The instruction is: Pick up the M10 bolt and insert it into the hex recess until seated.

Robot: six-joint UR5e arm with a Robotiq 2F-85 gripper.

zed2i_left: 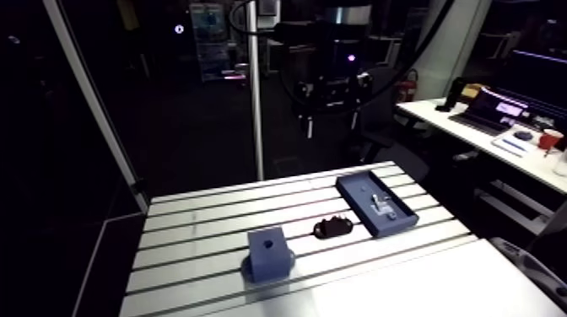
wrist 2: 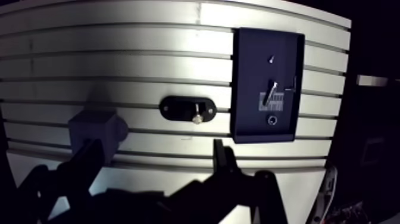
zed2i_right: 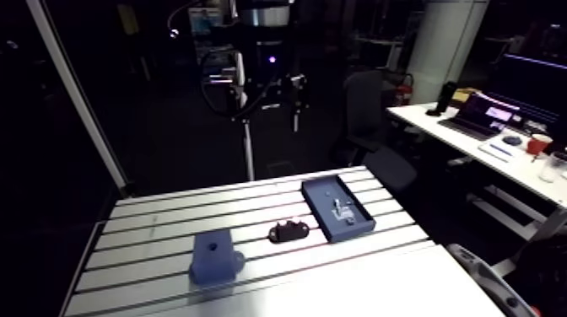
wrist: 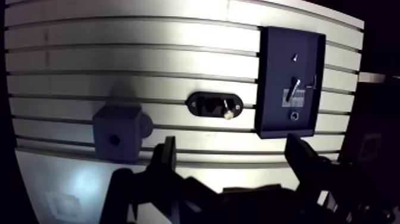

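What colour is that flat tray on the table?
The tray is dark blue, clearest in the arm view.

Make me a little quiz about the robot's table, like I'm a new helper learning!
1. True or false: the claw is holding something.
2. What sits on the table between the blue block and the tray? A) a black oval piece B) a banana C) a spoon
3. Fill in: the blue block has a round ___ in it.

Key: 1 false, the claw is open and empty. 2 A. 3 hole.
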